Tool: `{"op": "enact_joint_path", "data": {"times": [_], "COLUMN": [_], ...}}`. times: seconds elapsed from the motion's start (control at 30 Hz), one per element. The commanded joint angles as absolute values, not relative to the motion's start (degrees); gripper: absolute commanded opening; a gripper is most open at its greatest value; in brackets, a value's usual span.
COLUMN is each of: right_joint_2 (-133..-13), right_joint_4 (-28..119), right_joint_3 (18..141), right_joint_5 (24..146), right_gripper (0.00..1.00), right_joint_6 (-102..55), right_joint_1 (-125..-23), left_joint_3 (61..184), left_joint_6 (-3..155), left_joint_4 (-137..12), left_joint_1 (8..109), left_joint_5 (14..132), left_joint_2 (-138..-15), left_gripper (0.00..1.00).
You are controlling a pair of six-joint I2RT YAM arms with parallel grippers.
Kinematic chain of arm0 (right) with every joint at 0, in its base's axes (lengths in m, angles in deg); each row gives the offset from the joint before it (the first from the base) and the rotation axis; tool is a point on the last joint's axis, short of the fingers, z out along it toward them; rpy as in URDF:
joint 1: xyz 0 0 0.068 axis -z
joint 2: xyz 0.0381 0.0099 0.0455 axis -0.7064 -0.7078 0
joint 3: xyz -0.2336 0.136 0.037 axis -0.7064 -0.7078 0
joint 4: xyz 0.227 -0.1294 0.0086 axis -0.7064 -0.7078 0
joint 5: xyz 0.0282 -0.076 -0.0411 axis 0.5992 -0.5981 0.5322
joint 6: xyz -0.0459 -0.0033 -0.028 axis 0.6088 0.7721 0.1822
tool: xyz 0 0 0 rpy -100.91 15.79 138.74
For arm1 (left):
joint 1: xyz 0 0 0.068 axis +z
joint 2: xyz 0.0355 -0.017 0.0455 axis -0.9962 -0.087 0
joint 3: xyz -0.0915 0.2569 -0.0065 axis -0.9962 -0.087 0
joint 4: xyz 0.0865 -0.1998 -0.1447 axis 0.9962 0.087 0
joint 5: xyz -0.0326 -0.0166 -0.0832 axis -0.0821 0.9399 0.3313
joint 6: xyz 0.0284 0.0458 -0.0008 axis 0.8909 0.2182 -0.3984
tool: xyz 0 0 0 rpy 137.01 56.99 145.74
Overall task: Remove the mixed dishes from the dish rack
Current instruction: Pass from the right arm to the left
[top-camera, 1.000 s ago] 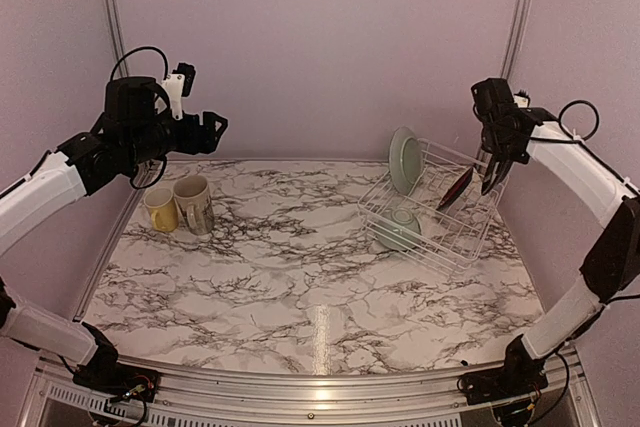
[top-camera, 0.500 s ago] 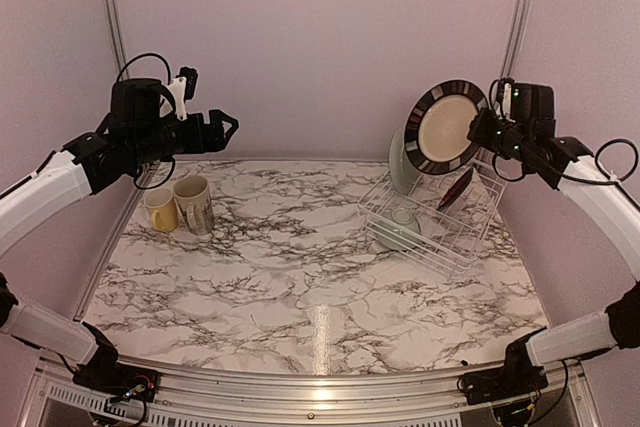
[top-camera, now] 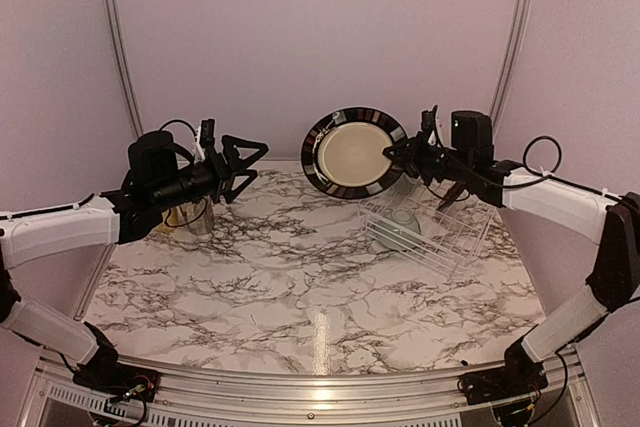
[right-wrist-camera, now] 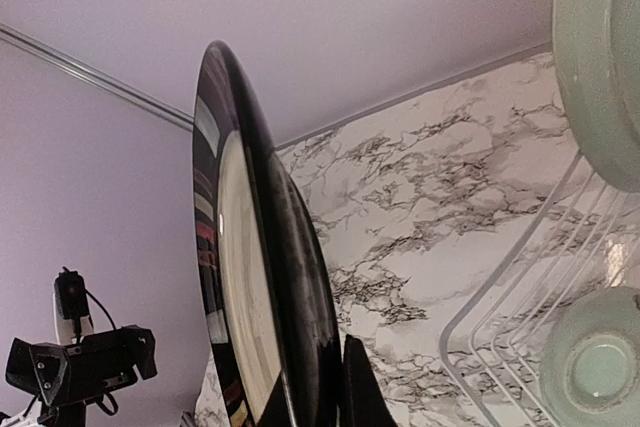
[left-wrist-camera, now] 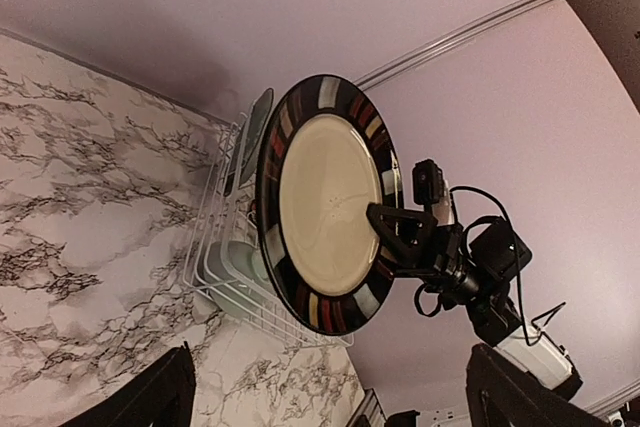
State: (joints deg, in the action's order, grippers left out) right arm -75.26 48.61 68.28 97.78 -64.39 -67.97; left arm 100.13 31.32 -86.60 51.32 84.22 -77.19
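The right claw (top-camera: 397, 154) is clamped on the right rim of a black-rimmed plate (top-camera: 352, 152), holding it up in the air on edge, well above the marble desk (top-camera: 300, 277). The plate's cream centre faces the near side, and coloured blocks show around its dark border. From the left wrist view, the plate hangs in front of the dish rack (left-wrist-camera: 215, 247), with the dark fingers pinching its edge.

Across from it, the left claw (top-camera: 252, 162) is spread wide and empty. It points straight at the plate, near it but not touching.

Down in the white wire rack at the right rear of the desk, the small pale-green bowl (right-wrist-camera: 590, 362) sits low inside. The pale-green plate (right-wrist-camera: 600, 57) stands on edge at the rack's far end.

On the left side, the pair of mugs (top-camera: 195, 219) stands on the desk behind the left arm, mostly hidden by it.
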Motion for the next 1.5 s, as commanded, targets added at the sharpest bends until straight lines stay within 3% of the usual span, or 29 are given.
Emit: {"op": "enact_joint_path", "data": {"times": [0.0,0.43,0.6,1.07,1.17,1.3,1.33,1.37,1.43,1.47], "right_joint_2": [-75.06,-80.19,-82.43,-85.97,-86.53,-87.18,-87.29,-87.42,-87.74,-87.84], "right_joint_4": [66.98,70.67,71.36,70.57,70.46,68.95,68.04,65.60,60.41,57.97], "right_joint_3": [70.07,71.35,72.25,73.71,73.40,72.98,72.79,72.92,73.68,74.09], "right_joint_5": [103.82,105.87,106.60,107.11,107.06,105.72,104.49,102.68,99.78,98.46], "right_gripper": [0.00,0.00,0.00,0.00,0.09,0.31,0.43,0.64,0.90,0.97], "right_joint_6": [-73.58,-77.62,-77.57,-75.90,-75.52,-72.61,-70.93,-69.43,-66.46,-65.15], "right_joint_1": [-71.77,-79.65,-82.83,-86.16,-86.37,-86.35,-86.34,-86.34,-86.18,-86.02], "left_joint_3": [101.00,98.20,97.03,92.94,92.02,90.33,89.79,89.15,88.06,87.63], "left_joint_6": [24.44,21.82,21.81,24.01,22.97,21.46,21.12,20.67,20.75,21.32], "left_joint_4": [-96.84,-94.23,-93.01,-85.38,-85.51,-84.36,-84.25,-84.03,-82.53,-81.23], "left_joint_1": [48.99,48.54,48.54,49.16,49.81,50.86,51.35,51.91,53.31,54.01], "left_joint_5": [86.45,83.83,83.96,80.57,81.34,82.40,83.00,83.79,85.76,86.46], "left_joint_2": [-79.14,-78.69,-77.67,-71.18,-70.63,-69.43,-69.14,-68.85,-68.16,-67.76], "left_gripper": [0.95,0.87,0.65,0.16,0.00,0.00,0.00,0.00,0.00,0.00]}}
